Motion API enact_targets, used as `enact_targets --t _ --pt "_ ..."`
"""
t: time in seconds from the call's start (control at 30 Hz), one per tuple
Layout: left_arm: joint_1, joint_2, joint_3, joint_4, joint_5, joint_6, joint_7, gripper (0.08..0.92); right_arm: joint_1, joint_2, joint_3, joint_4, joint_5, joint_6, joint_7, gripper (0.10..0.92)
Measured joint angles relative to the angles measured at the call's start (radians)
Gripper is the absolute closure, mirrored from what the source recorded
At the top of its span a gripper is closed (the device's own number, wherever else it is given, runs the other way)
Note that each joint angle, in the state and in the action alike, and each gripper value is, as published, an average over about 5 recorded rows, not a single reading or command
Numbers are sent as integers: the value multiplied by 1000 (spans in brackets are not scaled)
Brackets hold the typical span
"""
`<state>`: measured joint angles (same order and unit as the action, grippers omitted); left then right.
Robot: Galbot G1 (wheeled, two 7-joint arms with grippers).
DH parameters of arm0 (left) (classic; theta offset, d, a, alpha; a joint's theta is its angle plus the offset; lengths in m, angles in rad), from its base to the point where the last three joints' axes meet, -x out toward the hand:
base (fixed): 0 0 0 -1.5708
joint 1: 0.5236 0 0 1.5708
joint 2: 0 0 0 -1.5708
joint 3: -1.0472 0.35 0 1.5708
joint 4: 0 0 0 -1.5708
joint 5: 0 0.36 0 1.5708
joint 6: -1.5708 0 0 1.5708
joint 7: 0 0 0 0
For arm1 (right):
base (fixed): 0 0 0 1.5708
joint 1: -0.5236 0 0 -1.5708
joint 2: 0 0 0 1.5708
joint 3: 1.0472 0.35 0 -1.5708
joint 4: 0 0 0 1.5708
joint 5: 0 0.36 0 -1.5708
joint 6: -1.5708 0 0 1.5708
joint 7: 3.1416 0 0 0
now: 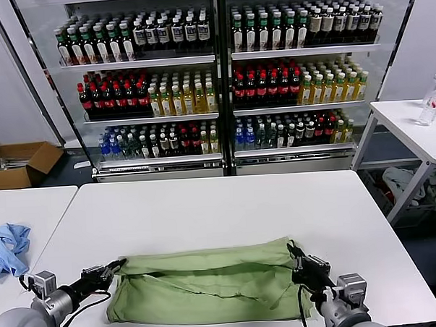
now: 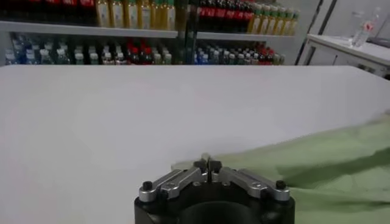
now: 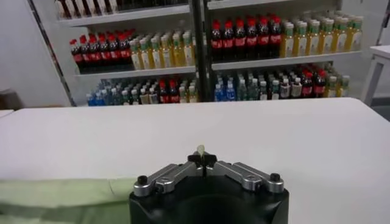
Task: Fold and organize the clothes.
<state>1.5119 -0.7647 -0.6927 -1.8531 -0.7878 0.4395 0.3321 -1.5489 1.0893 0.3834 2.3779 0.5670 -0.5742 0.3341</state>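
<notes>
The light green polo shirt (image 1: 209, 283) lies folded into a long band across the near part of the white table (image 1: 220, 207); its collar, buttons and print are hidden. My left gripper (image 1: 120, 265) is shut on the shirt's far left corner, seen in the left wrist view (image 2: 207, 162) with green cloth (image 2: 329, 152) trailing off to one side. My right gripper (image 1: 292, 251) is shut on the far right corner; the right wrist view (image 3: 201, 156) shows a sliver of green cloth between the fingertips and the shirt (image 3: 61, 195) beside it.
A small light blue cloth (image 1: 8, 247) lies on a second white table at the left. A drinks cooler (image 1: 218, 84) full of bottles stands behind the table. Another white table (image 1: 419, 129) with a clear bottle (image 1: 434, 100) is at the right. A cardboard box (image 1: 19, 163) sits on the floor.
</notes>
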Motion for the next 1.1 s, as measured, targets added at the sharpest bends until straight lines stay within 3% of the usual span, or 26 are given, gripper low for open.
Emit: enact_targets --t 0.3,0.47,0.8,0.9,1.1 --pt "17 0 -12 -8 24 34 31 911 -63 11 -9 -2 -43 8 -22 921" --pt "16 -3 -8 -4 51 42 28 801 -89 18 -16 -6 -76 13 -34 895" --pt "40 -29 -33 -45 61 23 -22 515 -111 10 24 21 -133 25 -52 622" --pt "54 -49 -25 -82 57 5 -89 429 -108 9 37 25 -153 31 -57 535" --pt "87 -110 19 -165 59 0 -305 256 -99 17 45 22 -190 50 -58 362"
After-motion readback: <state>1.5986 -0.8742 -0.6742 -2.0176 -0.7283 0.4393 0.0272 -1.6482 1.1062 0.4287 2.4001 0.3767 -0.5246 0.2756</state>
